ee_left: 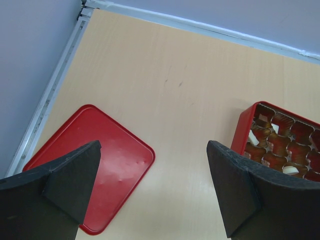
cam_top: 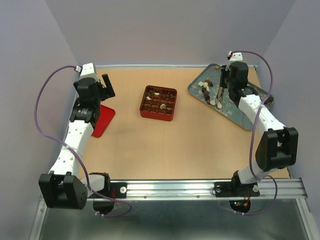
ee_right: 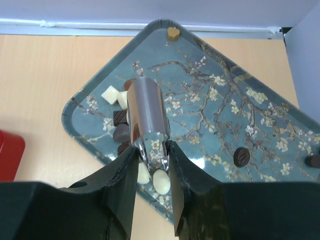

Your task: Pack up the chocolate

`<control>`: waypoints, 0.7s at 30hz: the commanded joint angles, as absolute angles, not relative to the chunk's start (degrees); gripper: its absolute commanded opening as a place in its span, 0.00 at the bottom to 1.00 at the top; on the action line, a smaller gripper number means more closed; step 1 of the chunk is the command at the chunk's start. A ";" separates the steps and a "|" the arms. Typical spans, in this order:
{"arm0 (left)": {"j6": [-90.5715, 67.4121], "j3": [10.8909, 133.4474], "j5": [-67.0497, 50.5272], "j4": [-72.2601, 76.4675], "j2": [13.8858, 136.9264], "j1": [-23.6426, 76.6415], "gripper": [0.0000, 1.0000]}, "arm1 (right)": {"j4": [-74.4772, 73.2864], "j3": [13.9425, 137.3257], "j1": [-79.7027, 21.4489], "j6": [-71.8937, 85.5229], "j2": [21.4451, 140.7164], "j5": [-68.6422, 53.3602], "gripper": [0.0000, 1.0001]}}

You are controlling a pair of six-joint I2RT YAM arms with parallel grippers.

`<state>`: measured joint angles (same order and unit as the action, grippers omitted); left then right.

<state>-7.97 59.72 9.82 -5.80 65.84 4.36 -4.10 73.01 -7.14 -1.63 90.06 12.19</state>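
- Holding the tongs (ee_right: 146,112), the right end effector (ee_right: 152,150) is narrowed on them above the tray (ee_right: 260,115). The left end effector (ee_left: 152,150) gapes wide and is empty.
- Chocolate (ee_right: 120,118) is clustered on the tray under the tong tips. Some is already in the box (cam_top: 158,103).
- Advised: one piece to be straddled, then squeezed gently.
- Counted: one tongs, tray, box and lid (ee_left: 115,150). About eleven pieces are seen on the tray.

A: Tray (ee_right: 240,115), far right, col.?
B: Teal-blue w/ white blossom & brown branch pattern.
A: Chocolate (ee_right: 121,131) on it?
B: Dk brown, cream white, one tan.
A: Tongs (ee_right: 146,112)?
B: Silver, mirror finish.
A: Box (cam_top: 159,103), lid (ee_left: 100,170)?
B: Both red; box gridded. Table (cam_top: 150,150) pale wood.
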 commanded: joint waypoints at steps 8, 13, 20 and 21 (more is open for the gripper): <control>-8.09 60.03 9.14 -3.34 65.57 3.96 0.99 | -8.61 76.20 -7.47 -0.44 80.77 8.00 0.23; -8.00 59.94 9.14 -3.34 65.48 3.96 0.99 | -9.40 77.34 -8.87 -0.18 79.72 5.81 0.23; -8.00 59.85 9.05 -3.34 65.57 3.95 0.99 | -9.58 81.29 -20.63 2.20 81.47 4.57 0.23; -8.00 59.85 9.14 -3.34 65.57 3.96 0.99 | -9.58 82.08 -21.96 2.55 81.91 3.96 0.23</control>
<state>-7.99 59.72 9.41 -5.80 65.84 4.36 -11.75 75.94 -15.53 1.13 81.56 6.52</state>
